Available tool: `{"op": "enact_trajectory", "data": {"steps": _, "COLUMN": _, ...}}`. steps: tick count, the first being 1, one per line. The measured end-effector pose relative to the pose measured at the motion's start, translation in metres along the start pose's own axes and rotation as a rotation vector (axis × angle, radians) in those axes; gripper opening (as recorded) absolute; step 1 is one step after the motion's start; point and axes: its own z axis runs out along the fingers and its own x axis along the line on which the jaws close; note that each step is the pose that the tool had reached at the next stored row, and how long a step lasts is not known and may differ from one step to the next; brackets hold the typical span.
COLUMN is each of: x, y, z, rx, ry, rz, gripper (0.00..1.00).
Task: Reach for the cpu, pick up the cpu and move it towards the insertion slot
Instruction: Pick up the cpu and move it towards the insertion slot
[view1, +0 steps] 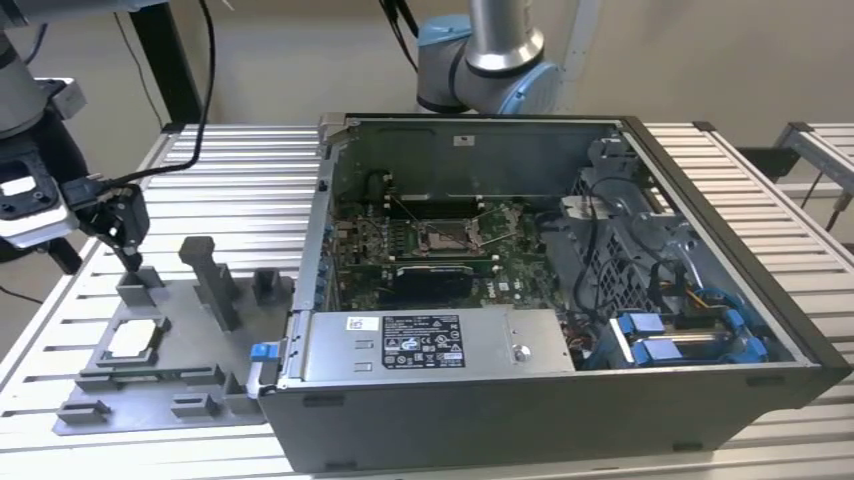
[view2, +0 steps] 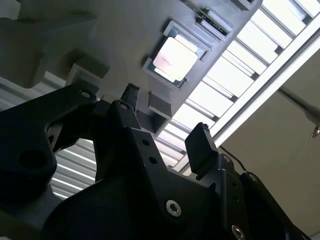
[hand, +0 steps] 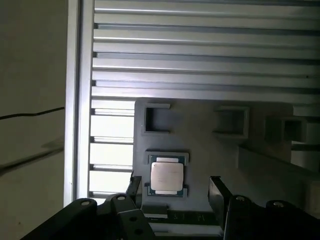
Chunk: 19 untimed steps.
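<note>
The cpu (view1: 130, 340) is a small silvery square chip lying flat in a recess of the grey plastic tray (view1: 94, 405) at the exterior view's left. Both wrist views show the cpu (view2: 175, 57) (hand: 167, 176) beyond the fingertips. My gripper (view1: 127, 256) hangs above the tray's far end, a little beyond and above the chip, apart from it. The gripper (view2: 165, 120) (hand: 175, 190) is open with nothing between its black fingers (hand: 217, 192). The insertion slot (view1: 441, 238), a metal-framed socket, sits on the motherboard inside the open computer case.
Grey upright posts (view1: 211, 280) rise from the tray close beside my gripper. The open computer case (view1: 721, 330) fills the middle and the exterior view's right, with a power supply (view1: 427, 345) along its near side. Everything rests on a slatted metal table (view1: 227, 170). Another arm's base (view1: 481, 60) stands behind.
</note>
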Motion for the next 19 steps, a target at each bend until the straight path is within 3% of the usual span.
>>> {"op": "enact_trajectory", "data": {"steps": 12, "x": 0.0, "y": -0.0015, "z": 0.02, "rx": 0.0, "ry": 0.0001, "rz": 0.001, "gripper": 1.0}}
{"op": "enact_trajectory", "data": {"steps": 19, "x": 0.0, "y": -0.0018, "z": 0.0271, "rx": 0.0, "ry": 0.0001, "rz": 0.001, "gripper": 1.0}}
